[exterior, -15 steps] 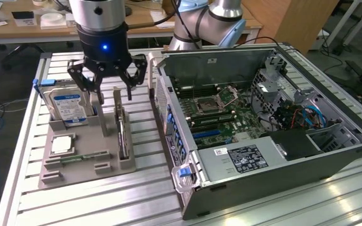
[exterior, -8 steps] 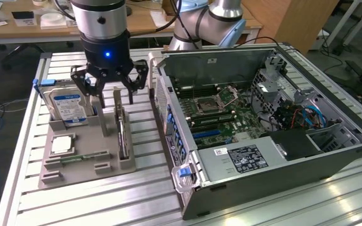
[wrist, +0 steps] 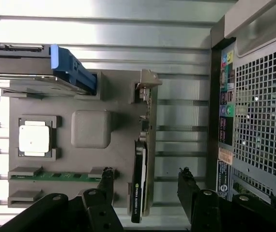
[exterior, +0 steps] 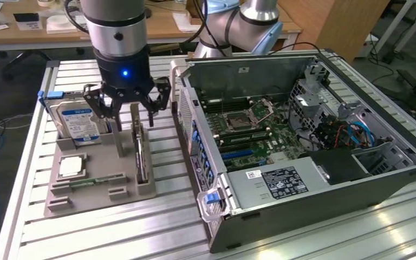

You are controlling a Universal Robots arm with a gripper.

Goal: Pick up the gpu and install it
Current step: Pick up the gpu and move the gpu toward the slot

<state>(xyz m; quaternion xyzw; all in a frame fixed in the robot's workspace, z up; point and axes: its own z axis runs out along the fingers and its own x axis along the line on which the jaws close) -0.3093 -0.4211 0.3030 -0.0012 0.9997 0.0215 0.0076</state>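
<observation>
gripper [exterior: 132,115]: jaws wide apart, one either side of the gpu [exterior: 141,160], gripping nothing.
gpu: upright on edge in the grey holder [exterior: 96,168], on the exterior view's left of the computer case [exterior: 316,179].

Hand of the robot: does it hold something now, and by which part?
Nothing is held. The open hand is over the gpu, not touching it.
</observation>
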